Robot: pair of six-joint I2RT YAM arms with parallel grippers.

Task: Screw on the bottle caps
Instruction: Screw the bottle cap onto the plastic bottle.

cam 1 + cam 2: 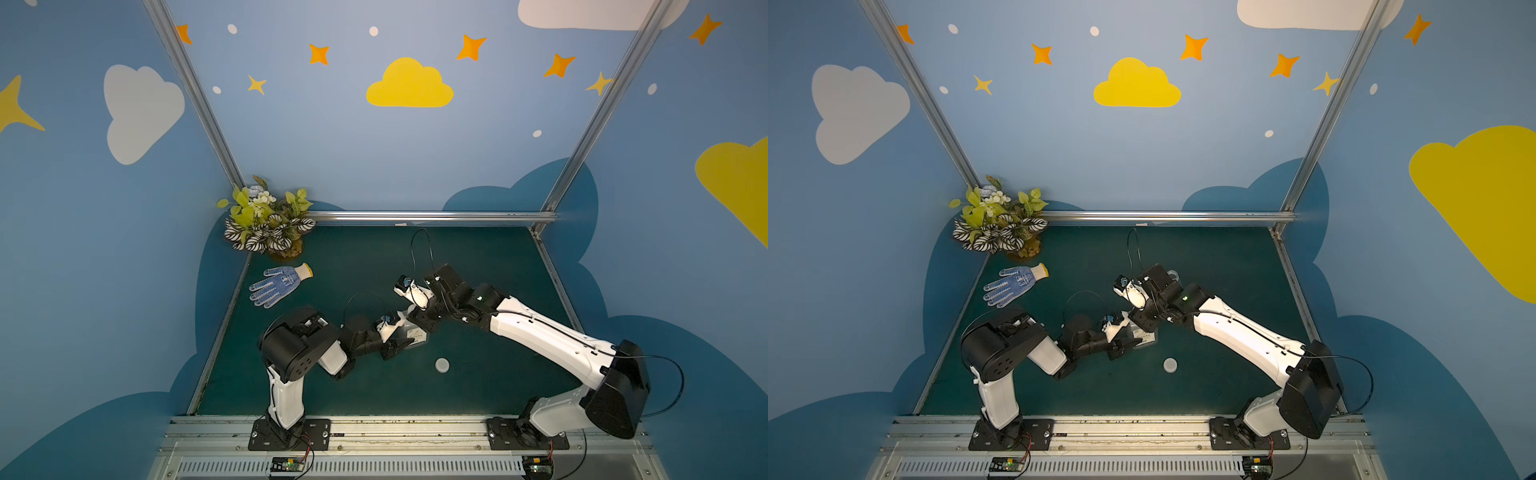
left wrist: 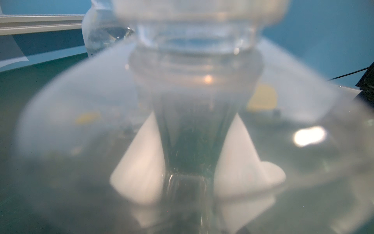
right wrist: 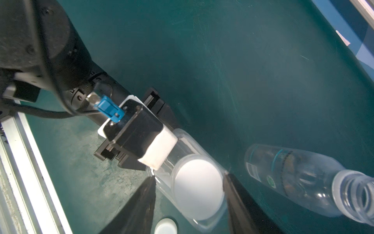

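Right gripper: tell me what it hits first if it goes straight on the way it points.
The white cap sitting atop the rectangular bottle, right between the fingers of the right gripper. It looks almost reached, though depth is hard to judge.

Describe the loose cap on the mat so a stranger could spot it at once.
Start at the green mat; near its middle is the rectangular bottle. Toward the mat's near edge from that bottle lies the loose cap, a small white disc alone on the mat. Unlike the other cap, which sits on the bottle, nothing touches it.
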